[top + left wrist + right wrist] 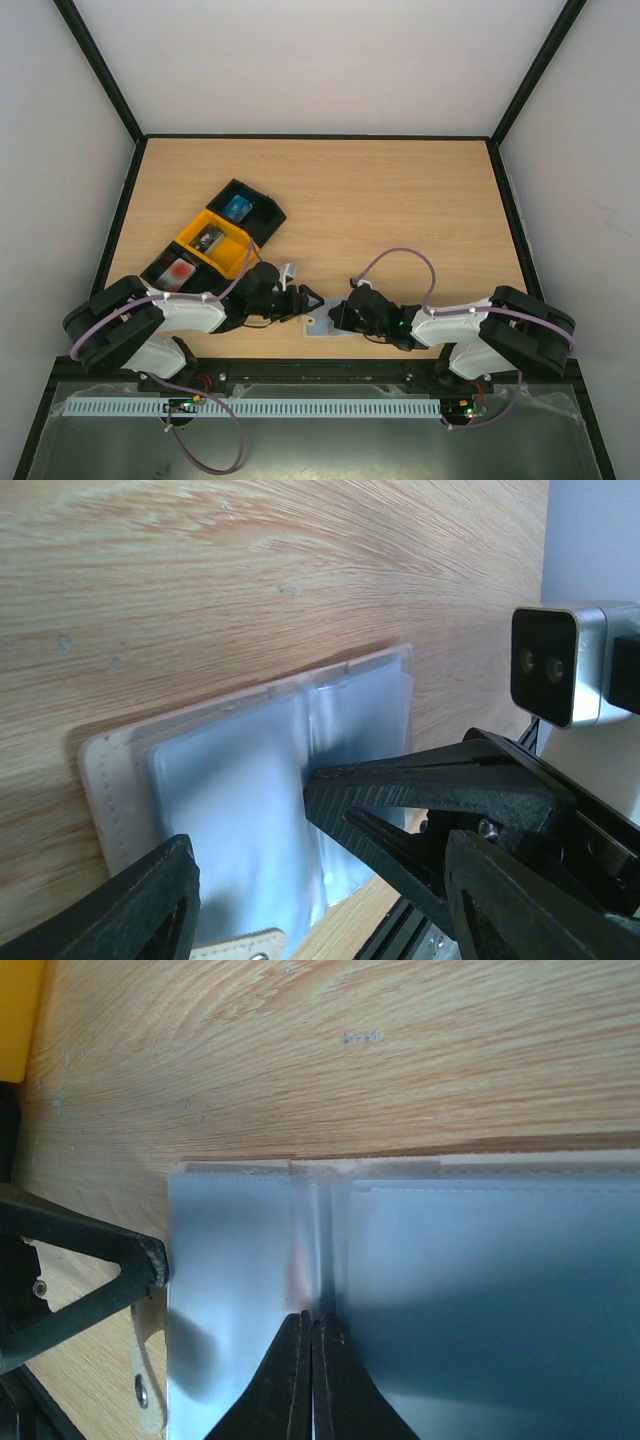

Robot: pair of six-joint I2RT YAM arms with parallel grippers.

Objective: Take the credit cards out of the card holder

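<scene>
Lying flat and opened out on the table, clear sleeves up: holder. Placed down and to the right of the trays, close to the table's near edge. Long axis roughly along that edge in the overhead view, though partly covered there. Beige stitched border along one end. Tab with its snap sticking out past the edge on the trays' side. Faint reddish tint at a crease in the sleeves; cannot tell whether from a card.

Resting on that crease, tips down: right gripper. Fingers pressed tight together, nothing visible between them. Reaching in from the side of the holder away from the trays.

Between the trays and the holder, low over the holder's edge: left gripper. Jaws well apart, holding nothing. One finger over the beige end, the other on the trays' side of the right gripper's tip.

In the trays, well apart from the holder: red card in the near-left black compartment, pale item in the yellow middle one, blue item in the far black one.
</scene>
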